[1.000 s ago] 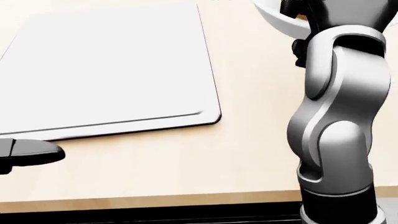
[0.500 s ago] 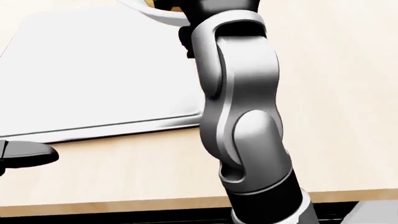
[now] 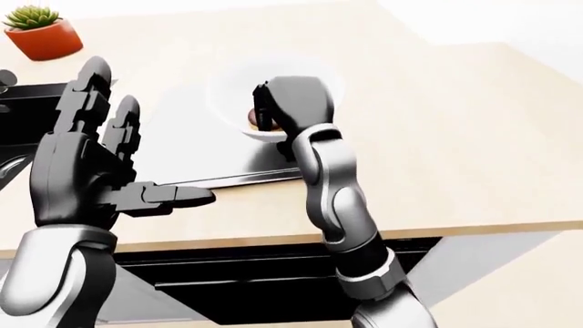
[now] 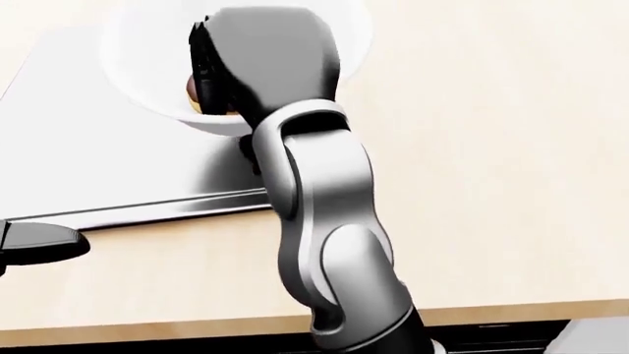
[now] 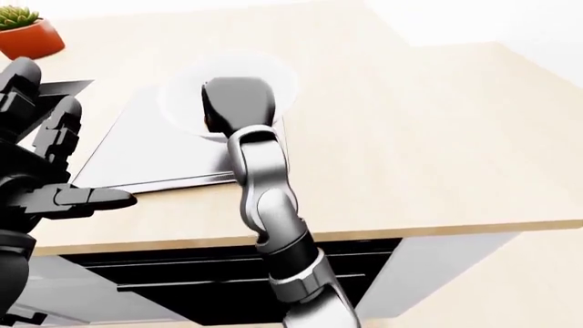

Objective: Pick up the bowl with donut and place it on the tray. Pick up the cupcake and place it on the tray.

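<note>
at the far left of the left-eye view my left hand stands upright with its fingers spread, the thumb pointing right over the near edge of the tray, holding nothing. above it, in the top left corner, a potted succulent sits on the wooden table. the tray lies flat and pale on the table, its near edge just past my left thumb. further right my right hand is up at the white bowl, its dark back toward the cameras and covering much of the bowl's inside. the fingers seem to wrap the bowl's near rim, but i cannot tell how tightly they pinch it. a bit of the donut peeks out brown just left of the hand. the bowl is over the tray's right part; whether it touches the tray i cannot tell.
</note>
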